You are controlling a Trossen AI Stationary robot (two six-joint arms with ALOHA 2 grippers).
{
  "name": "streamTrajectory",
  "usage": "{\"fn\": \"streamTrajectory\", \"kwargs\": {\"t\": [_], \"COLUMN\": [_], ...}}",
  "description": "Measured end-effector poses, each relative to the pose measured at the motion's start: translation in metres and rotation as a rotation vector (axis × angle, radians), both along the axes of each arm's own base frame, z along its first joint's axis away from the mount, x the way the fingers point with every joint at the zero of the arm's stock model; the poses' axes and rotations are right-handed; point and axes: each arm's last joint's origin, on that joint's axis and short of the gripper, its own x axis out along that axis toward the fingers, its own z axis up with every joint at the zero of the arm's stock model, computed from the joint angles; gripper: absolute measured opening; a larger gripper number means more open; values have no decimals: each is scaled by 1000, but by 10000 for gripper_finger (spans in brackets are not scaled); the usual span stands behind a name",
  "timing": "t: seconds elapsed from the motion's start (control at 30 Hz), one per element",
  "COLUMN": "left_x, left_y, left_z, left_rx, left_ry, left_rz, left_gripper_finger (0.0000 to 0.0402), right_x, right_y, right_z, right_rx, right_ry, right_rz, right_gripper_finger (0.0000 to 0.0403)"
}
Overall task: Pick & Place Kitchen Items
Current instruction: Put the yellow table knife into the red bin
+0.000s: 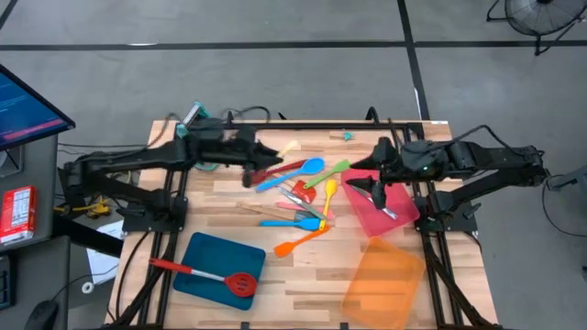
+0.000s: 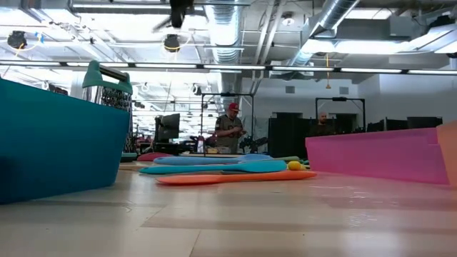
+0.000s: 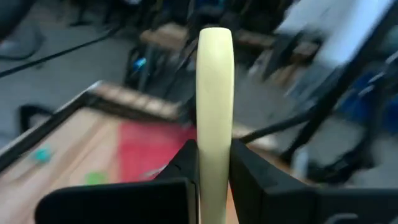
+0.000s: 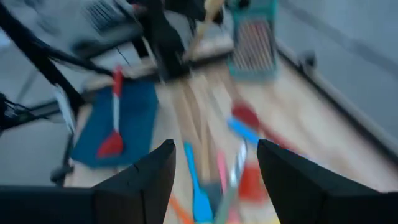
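My left end effector (image 3: 214,180) is clamped on a slim cream-handled utensil (image 3: 215,93), long axis running straight out from the fingers, above the wooden table (image 1: 275,280). The blue tray (image 1: 206,261) lies toward the table's near-left corner. Right end effector (image 4: 214,165) hangs spread, empty.

three trays (image 1: 218,264), one grater (image 2: 107,89), two people (image 2: 230,132)

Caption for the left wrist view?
Left gripper shut on a pale cream utensil handle, raised above the table.
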Motion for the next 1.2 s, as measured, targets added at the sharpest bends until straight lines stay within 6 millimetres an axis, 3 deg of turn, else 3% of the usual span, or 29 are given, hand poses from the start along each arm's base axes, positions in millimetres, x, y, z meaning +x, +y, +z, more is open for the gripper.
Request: {"fn": "streamTrajectory", "kwargs": {"t": [0.17, 0.33, 0.43, 0.87, 1.2], "left_x": [-20, -23, -18, 6, 14], "left_y": [-15, -31, -42, -74, -81], "left_z": [31, 43, 45, 33, 28], "left_rx": [-55, -97, -121, -219, -225], "left_ry": [-198, -302, -341, -335, -322], "left_rz": [-69, -151, -202, -364, -388], "left_gripper_finger": [34, 37, 37, 36, 37], "right_x": [11, 29, 46, 105, 131], "right_y": [2, -1, -2, 7, 14], "right_z": [25, 34, 31, 61, 60], "right_rx": [-136, -254, -287, -268, -241], "right_ry": [-252, -379, -392, -395, -362], "right_rz": [38, 29, 65, 308, 415], "right_gripper_finger": [221, 221, 221, 221, 221]}}
